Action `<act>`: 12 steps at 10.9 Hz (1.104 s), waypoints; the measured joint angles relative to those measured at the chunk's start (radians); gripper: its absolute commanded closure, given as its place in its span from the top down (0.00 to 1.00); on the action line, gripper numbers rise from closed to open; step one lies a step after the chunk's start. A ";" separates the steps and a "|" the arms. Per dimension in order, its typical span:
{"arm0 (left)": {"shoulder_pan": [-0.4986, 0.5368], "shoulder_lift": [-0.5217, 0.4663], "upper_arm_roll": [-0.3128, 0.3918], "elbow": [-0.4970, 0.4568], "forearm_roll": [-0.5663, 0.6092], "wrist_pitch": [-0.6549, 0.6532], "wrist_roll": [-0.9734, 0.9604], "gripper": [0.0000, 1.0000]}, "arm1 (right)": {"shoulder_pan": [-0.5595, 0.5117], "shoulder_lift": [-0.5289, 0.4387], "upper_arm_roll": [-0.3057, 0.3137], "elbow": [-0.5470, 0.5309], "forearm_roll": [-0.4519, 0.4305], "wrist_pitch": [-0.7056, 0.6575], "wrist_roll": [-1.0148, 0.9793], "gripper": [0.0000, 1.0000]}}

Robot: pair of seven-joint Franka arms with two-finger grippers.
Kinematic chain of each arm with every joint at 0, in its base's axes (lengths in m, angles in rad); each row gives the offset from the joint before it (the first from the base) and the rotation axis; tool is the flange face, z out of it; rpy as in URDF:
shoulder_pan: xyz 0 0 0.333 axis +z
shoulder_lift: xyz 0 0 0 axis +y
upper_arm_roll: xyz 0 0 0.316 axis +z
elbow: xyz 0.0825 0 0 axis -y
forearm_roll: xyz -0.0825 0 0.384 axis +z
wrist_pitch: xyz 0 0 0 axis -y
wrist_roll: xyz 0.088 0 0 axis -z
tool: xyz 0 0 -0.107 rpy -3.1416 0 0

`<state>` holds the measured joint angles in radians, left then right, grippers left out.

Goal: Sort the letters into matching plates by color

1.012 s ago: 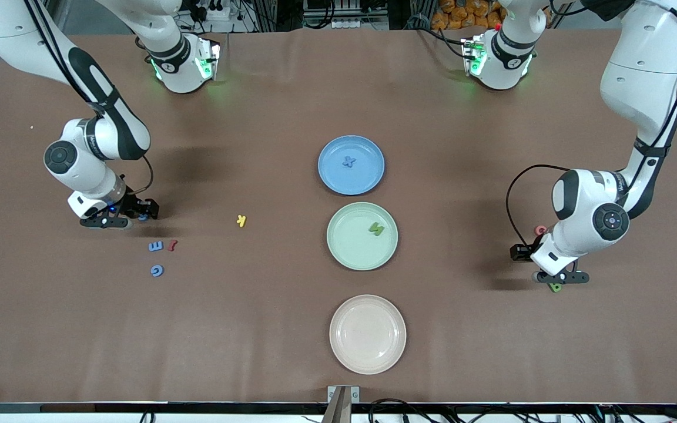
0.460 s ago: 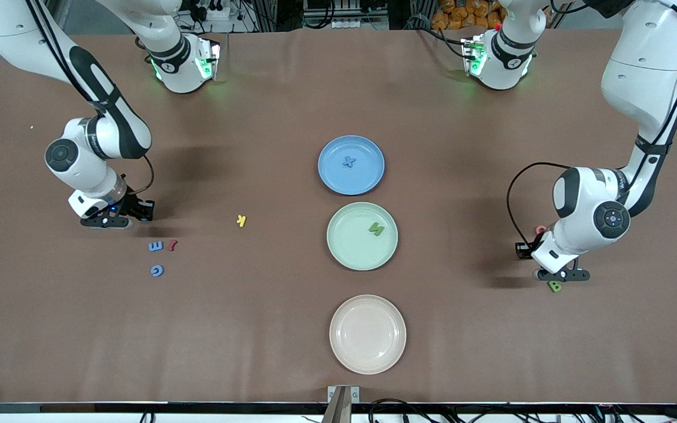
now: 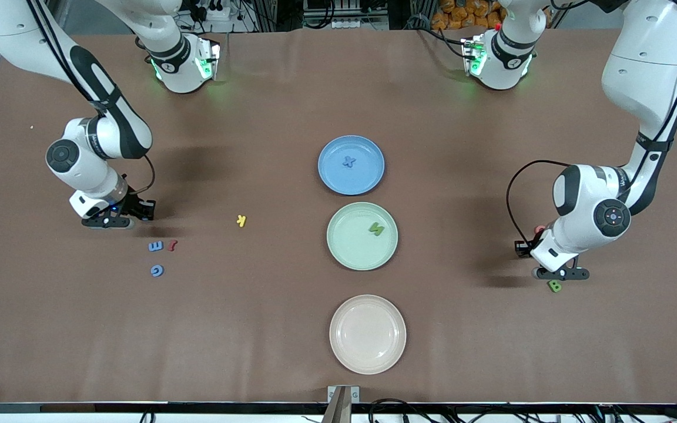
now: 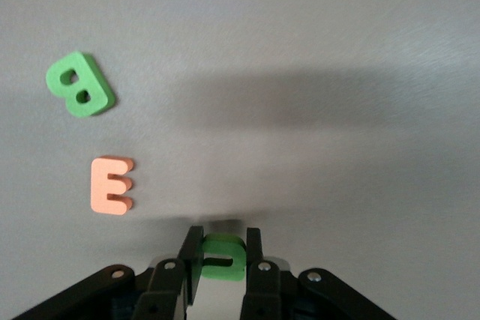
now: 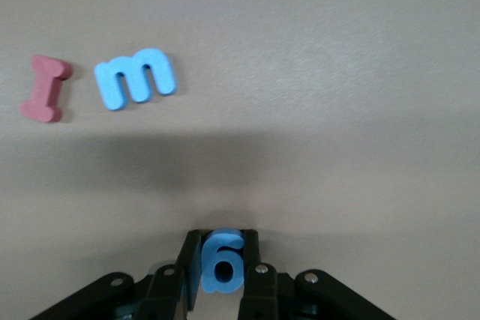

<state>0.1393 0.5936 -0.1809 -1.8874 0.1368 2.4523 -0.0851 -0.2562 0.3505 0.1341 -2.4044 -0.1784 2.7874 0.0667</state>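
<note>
- Currently, in the front view, the right claw [image 3: 116, 222] is seen low at the right arm's end of the surface [image 3: 256, 329], and the left claw [image 3: 560, 274] at the left arm's end, just beside a green B [image 3: 555, 286]. A straight lift is advised before crossing to the blue plate [image 3: 351, 165] and green plate [image 3: 362, 235].
- In the left wrist view, a green letter [image 4: 223, 256] is pinched between the fingers; the orange E [image 4: 112, 185] should be left undisturbed.
- In the right wrist view, a blue letter [image 5: 222, 261] is pinched; the blue m [image 5: 135, 78] and red I [image 5: 46, 88] lie near.

White arms w/ black joints, black cables, green-lit bases.
</note>
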 measured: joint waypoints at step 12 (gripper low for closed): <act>-0.312 -0.041 -0.097 0.081 0.000 0.000 -0.338 0.00 | 0.516 -0.027 0.033 0.080 0.001 -0.069 0.461 0.06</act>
<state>-0.1730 0.5522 -0.2774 -1.8062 0.1368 2.4521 -0.4229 0.2600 0.3231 0.1670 -2.3246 -0.1773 2.7184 0.5275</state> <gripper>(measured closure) 0.731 0.740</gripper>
